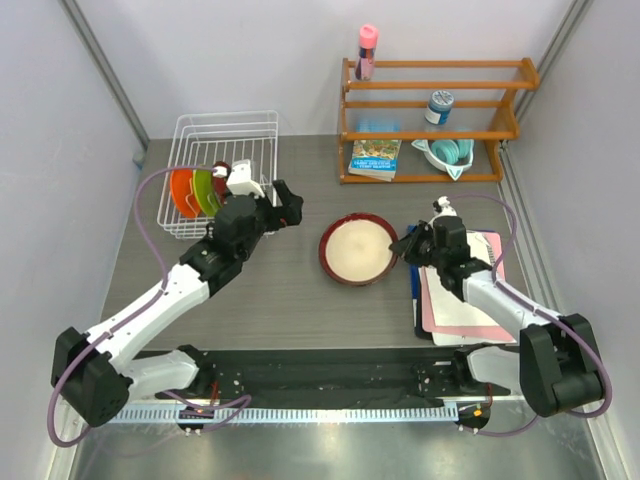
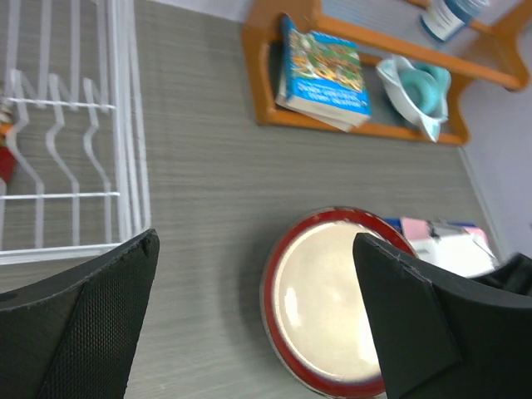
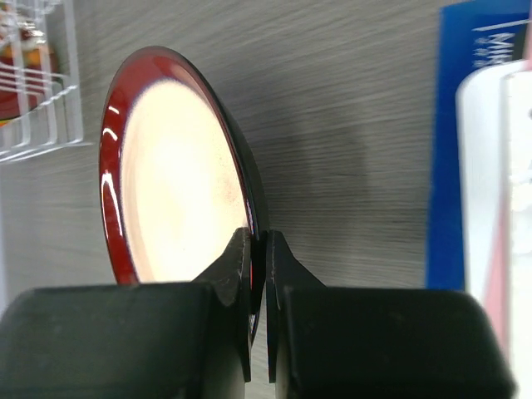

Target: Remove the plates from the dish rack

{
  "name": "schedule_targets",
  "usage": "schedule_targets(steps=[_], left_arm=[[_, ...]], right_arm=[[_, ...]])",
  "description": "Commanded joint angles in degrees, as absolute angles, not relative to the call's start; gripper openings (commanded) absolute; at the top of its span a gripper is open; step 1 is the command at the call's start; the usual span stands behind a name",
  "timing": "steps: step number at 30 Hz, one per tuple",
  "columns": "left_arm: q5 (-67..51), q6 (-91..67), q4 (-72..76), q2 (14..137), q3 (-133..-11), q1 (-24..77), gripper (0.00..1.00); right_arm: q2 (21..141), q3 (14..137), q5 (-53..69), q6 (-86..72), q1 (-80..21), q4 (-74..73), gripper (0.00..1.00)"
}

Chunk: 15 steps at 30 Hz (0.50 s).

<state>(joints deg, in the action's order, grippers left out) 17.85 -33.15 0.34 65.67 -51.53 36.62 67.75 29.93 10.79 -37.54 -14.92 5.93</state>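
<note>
**One plate out, three left in the rack**

At ten o'clock, the white wire dish rack (image 1: pixel 225 128) holds the glossy orange plate (image 1: pixel 181 192), lime green plate (image 1: pixel 204 190) and dark red plate (image 1: pixel 220 178) upright between its prongs. The left gripper (image 1: pixel 288 205), at the rack's four o'clock corner, gapes wide and empty. Above the grained grey table (image 1: pixel 280 300), the round glazed cream plate (image 1: pixel 357 250) is out. The right gripper (image 1: pixel 405 243) pinches its three o'clock rim tight.

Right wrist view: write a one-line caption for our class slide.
Right gripper pinching the red rim of the cream plate, with the dish rack at far left.
</note>
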Motion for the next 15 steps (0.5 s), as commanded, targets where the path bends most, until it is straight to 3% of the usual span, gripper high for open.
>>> schedule_targets(steps=[1, 12, 13, 15], left_arm=[[29.86, -26.38, -1.58, 64.51, -51.50, 36.47, 0.99], [41.66, -19.43, -4.22, 69.34, -56.25, 32.54, 1.00], [41.49, -19.34, -4.39, 69.69, -56.95, 31.56, 0.99], [39.47, -19.51, -4.40, 71.10, -57.65, 27.62, 1.00]], right_arm=[[68.72, 34.89, 8.09, -35.77, -14.33, 7.65, 0.01], [78.75, 35.86, 7.21, -34.72, -12.48, 11.96, 0.01], [80.14, 36.56, 6.77, -34.72, -12.48, 11.69, 0.15], [81.21, 36.91, 6.50, -34.54, -12.22, 10.90, 0.20]])
